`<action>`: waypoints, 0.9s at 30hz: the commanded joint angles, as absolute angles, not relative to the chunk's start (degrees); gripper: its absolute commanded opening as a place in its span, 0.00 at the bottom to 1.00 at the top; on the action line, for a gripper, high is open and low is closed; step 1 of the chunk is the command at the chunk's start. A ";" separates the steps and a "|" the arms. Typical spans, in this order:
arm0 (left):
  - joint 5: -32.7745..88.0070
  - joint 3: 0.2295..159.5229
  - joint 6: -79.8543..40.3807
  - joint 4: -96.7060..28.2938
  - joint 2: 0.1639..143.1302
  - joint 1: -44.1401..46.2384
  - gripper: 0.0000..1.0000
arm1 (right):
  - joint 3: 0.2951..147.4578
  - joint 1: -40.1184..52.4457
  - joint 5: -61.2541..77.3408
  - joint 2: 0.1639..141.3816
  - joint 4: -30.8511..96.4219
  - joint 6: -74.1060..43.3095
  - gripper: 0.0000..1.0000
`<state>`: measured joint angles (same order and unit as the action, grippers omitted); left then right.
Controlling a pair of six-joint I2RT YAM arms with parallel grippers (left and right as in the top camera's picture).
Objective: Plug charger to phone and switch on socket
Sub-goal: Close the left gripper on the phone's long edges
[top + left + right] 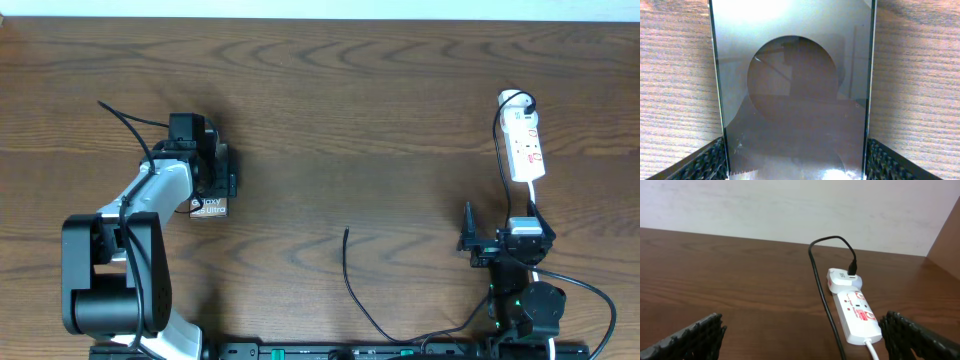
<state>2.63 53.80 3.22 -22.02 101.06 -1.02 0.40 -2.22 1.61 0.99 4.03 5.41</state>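
Glossy flat phone [795, 100], seemingly snug between ribbed jaws

Surface [400, 120]: dark brown wood grain, reads paler in the left wrist view. Phone [209, 207]: bronze-brown, white lettering; close up it's glossy grey with a dark brown round circle. Socket [525, 148]: white, red marks, white cord. Charger [347, 270]: black cable. Pads [705, 162] on jaws: black, cross-hatched.

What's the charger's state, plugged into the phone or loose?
Loose: the charger tip lies bare on the table, well apart from the phone at the left gripper.
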 commanded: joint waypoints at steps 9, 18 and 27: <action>0.89 51.27 3.77 -22.96 102.78 -1.04 0.76 | 0.32 -1.78 1.45 0.75 4.29 4.75 0.99; 0.89 51.27 3.77 -22.96 102.78 -1.04 0.75 | 0.32 -1.78 1.45 0.75 4.29 4.75 0.99; 0.89 51.27 3.77 -22.96 102.78 -1.04 0.71 | 0.32 -1.78 1.45 0.75 4.27 4.75 0.99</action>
<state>2.63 53.80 3.25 -22.06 100.97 -1.02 0.40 -2.22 1.61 1.02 4.03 5.41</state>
